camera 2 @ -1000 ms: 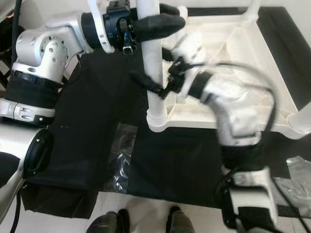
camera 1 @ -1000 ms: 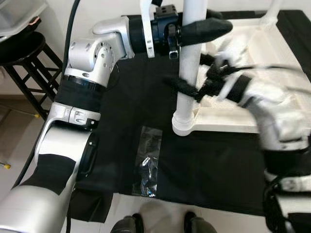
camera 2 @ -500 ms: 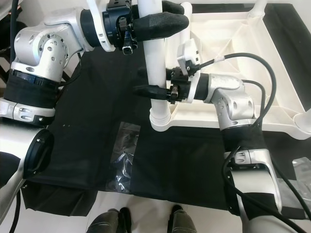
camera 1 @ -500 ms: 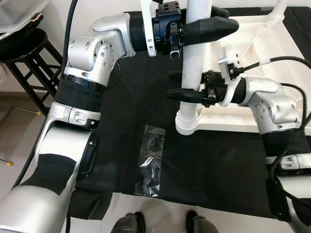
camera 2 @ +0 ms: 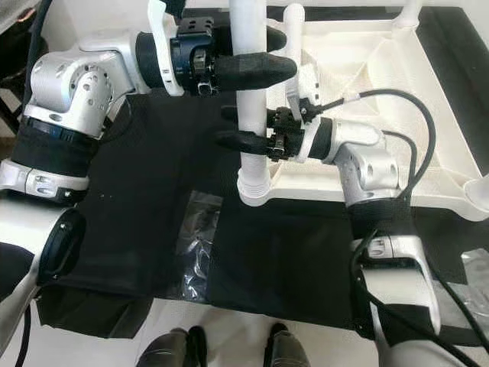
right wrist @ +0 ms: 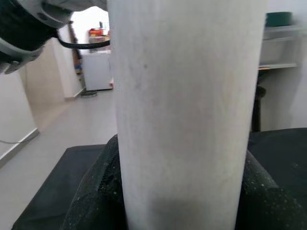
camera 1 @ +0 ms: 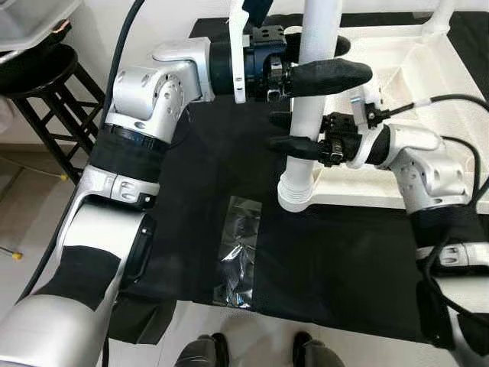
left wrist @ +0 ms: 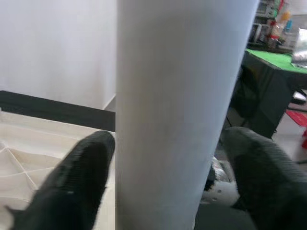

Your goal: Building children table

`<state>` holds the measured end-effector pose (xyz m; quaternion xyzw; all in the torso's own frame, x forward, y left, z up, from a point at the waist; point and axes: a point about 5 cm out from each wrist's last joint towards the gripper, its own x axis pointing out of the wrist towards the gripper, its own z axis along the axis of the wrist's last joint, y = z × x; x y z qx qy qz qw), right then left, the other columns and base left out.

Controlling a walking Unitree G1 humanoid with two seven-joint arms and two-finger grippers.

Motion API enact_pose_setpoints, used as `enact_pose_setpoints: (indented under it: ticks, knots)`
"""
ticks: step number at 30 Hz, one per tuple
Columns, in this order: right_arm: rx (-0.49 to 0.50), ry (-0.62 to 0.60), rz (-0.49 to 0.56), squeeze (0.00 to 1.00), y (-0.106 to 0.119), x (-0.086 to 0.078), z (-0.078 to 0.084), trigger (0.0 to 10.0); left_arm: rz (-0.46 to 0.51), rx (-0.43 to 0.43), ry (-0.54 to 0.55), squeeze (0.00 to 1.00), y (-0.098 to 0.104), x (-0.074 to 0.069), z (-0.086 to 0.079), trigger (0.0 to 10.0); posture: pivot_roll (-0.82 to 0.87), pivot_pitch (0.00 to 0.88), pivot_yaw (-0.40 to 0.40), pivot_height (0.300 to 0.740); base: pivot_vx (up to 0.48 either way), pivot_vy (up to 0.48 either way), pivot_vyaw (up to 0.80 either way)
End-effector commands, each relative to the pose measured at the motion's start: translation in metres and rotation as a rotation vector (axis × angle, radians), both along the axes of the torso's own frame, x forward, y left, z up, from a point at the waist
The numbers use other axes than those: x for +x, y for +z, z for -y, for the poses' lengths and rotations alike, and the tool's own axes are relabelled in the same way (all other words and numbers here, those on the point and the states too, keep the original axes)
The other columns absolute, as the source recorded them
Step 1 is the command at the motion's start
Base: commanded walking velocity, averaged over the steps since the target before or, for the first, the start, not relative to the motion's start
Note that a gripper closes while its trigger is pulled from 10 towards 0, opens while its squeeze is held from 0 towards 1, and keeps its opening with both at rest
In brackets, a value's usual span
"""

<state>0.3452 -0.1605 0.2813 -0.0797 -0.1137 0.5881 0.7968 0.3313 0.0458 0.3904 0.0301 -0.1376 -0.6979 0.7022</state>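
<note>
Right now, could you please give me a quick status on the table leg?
Both end effectors on the leg: left high, right low. Leg upright in tabletop corner. Plastic bag lies nearby.

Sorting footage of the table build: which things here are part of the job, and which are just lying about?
Part of the job:
white table leg, held by the right claw, the left claw open around it
upturned white tabletop

Lying about:
clear plastic bag
black stool
</note>
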Motion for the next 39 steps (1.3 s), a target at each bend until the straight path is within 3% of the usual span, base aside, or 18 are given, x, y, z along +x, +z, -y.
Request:
enact_pose_setpoints:
  ticks: [1, 4, 5, 7, 9, 10, 12, 16, 17, 18, 21, 22, 25, 26, 27, 28, 31, 39]
  knots:
    - [-0.007, -0.066, -0.035, 0.0, -0.015, 0.001, 0.001, 0.0, -0.015, -0.02, 0.032, 0.0, 0.001, 0.002, -0.013, 10.0, 0.06, 0.217, 0.097, 0.74, 0.0, 0.0, 0.0]
    - [-0.023, -0.325, -0.102, 0.0, -0.057, -0.021, -0.014, 0.0, -0.088, 0.005, 0.055, 0.0, -0.009, -0.007, -0.074, 10.0, 0.07, 0.218, 0.082, 0.74, 0.0, 0.0, 0.0]
    - [-0.023, -0.325, -0.102, 0.0, -0.057, -0.021, -0.014, 0.0, -0.088, 0.005, 0.055, 0.0, -0.009, -0.007, -0.074, 10.0, 0.07, 0.218, 0.082, 0.74, 0.0, 0.0, 0.0]
    - [-0.002, -0.886, -0.25, 0.0, -0.106, -0.037, -0.032, 0.0, -0.15, 0.015, 0.132, 0.0, -0.024, -0.018, -0.118, 10.0, 0.08, 0.235, 0.094, 0.74, 0.0, 0.0, 0.0]
    - [-0.002, -0.886, -0.25, 0.0, -0.106, -0.037, -0.032, 0.0, -0.15, 0.015, 0.132, 0.0, -0.024, -0.018, -0.118, 10.0, 0.08, 0.235, 0.094, 0.74, 0.0, 0.0, 0.0]
    - [0.02, -1.04, -0.323, 0.0, -0.121, -0.048, -0.035, 0.0, -0.172, 0.017, 0.176, 0.0, -0.03, -0.021, -0.132, 10.0, 0.08, 0.235, 0.094, 0.74, 0.0, 0.0, 0.0]
    - [0.064, -1.07, -0.32, 0.0, -0.12, -0.04, -0.051, 0.0, -0.239, 0.079, 0.374, 0.0, -0.072, -0.024, -0.168, 10.0, 0.1, 0.229, 0.123, 0.74, 0.0, 0.0, 0.0]
    - [0.071, -1.052, -0.264, 0.0, -0.107, -0.024, -0.054, 0.0, -0.278, 0.127, 0.498, 0.0, -0.106, -0.028, -0.181, 10.0, 0.11, 0.229, 0.111, 0.74, 0.0, 0.0, 0.0]
    - [0.067, -1.033, -0.245, 0.0, -0.102, -0.019, -0.054, 10.0, -0.287, 0.135, 0.576, 0.0, -0.129, -0.027, -0.177, 10.0, 0.1, 0.23, 0.096, 0.74, 0.0, 0.0, 0.0]
    - [0.074, -1.027, -0.238, 0.0, -0.098, -0.018, -0.053, 10.0, -0.294, 0.141, 0.623, 0.0, -0.146, -0.03, -0.17, 10.0, 0.1, 0.23, 0.096, 0.74, 0.0, 0.0, 0.0]
    - [0.081, -1.025, -0.234, 0.0, -0.096, -0.018, -0.053, 10.0, -0.297, 0.143, 0.651, 0.0, -0.157, -0.033, -0.165, 10.0, 0.1, 0.23, 0.096, 0.74, 0.0, 0.0, 0.0]
    - [0.112, -0.983, -0.222, 1.0, -0.089, -0.017, -0.053, 10.0, -0.297, 0.15, 0.673, 0.0, -0.171, -0.037, -0.154, 10.0, 0.1, 0.229, 0.086, 0.74, 0.0, 0.0, 0.0]
    - [0.162, -0.846, -0.197, 1.0, -0.071, -0.017, -0.054, 10.0, -0.321, 0.13, 0.687, 0.0, -0.2, -0.051, -0.125, 10.0, 0.09, 0.228, 0.077, 0.74, 0.0, 0.0, 0.0]
    - [0.143, -0.704, -0.186, 0.24, -0.063, -0.019, -0.054, 10.0, -0.336, 0.129, 0.664, 0.0, -0.211, -0.06, -0.109, 10.0, 0.08, 0.226, 0.072, 0.74, 0.0, 0.0, 0.0]
    - [0.143, -0.704, -0.186, 0.24, -0.063, -0.019, -0.054, 10.0, -0.336, 0.129, 0.664, 0.0, -0.211, -0.06, -0.109, 10.0, 0.08, 0.226, 0.072, 0.74, 0.0, 0.0, 0.0]
    - [0.116, -0.596, -0.15, 0.0, -0.055, -0.02, -0.05, 10.0, -0.342, 0.122, 0.65, 0.0, -0.217, -0.067, -0.099, 10.0, 0.09, 0.226, 0.071, 0.74, 0.0, 0.0, 0.0]
    - [0.116, -0.4, -0.143, 0.0, -0.037, -0.018, -0.034, 10.0, -0.307, 0.079, 0.678, 0.0, -0.219, -0.068, -0.09, 10.0, 0.08, 0.217, 0.06, 0.74, 0.0, 0.0, 0.0]
    - [0.051, -0.376, -0.085, 0.0, -0.034, -0.007, -0.025, 10.0, -0.29, 0.045, 0.701, 0.0, -0.221, -0.07, -0.081, 10.0, 0.09, 0.208, 0.046, 0.74, 0.0, 0.0, 0.0]
